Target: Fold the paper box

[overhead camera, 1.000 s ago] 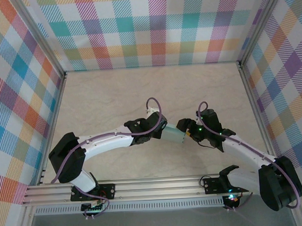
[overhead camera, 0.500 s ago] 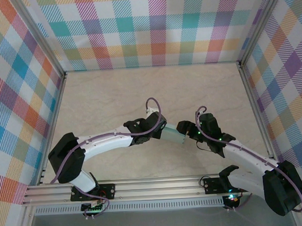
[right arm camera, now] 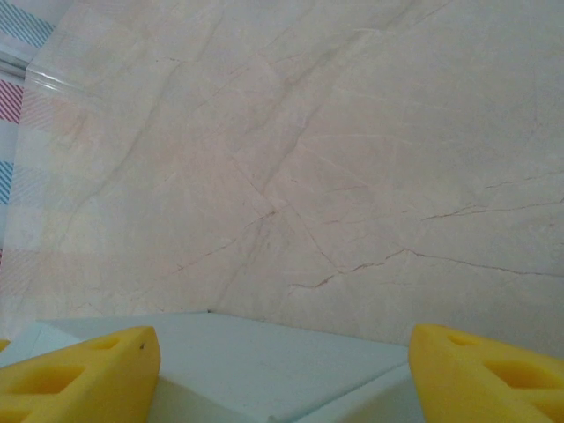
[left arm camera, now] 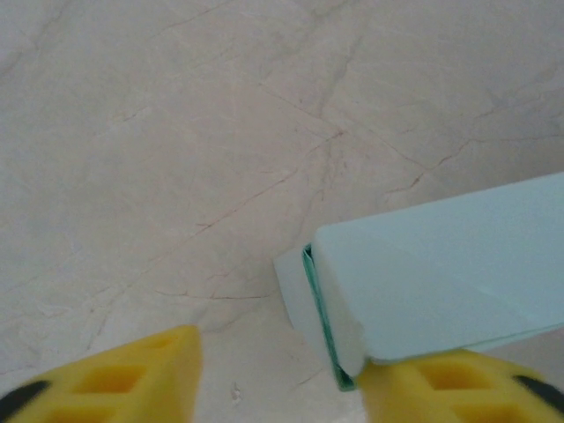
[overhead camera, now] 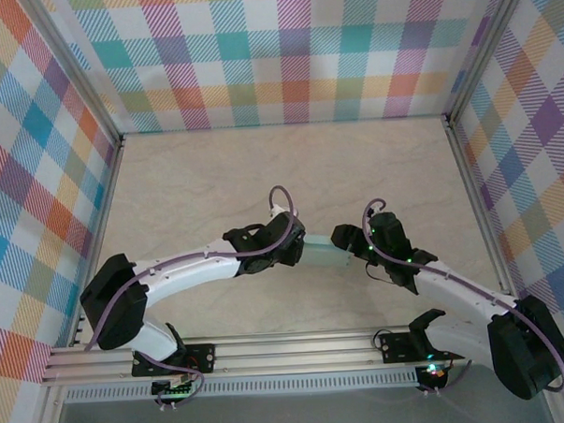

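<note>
One change: left fingers [left arm camera: 115, 374] have spread apart, freeing the paper box [left arm camera: 449, 273]; right fingers [right arm camera: 79, 370] stay clamped on it.

Over the table [overhead camera: 206, 187], the paper box [overhead camera: 326, 256] spans between left tool [overhead camera: 300, 249] and right tool [overhead camera: 347, 245].

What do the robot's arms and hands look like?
The left arm and right arm are white with chunky black joints. A purple cable loops along each. Tiny green lights glow on the right one. The left hand and right hand have yellow fingers.
</note>
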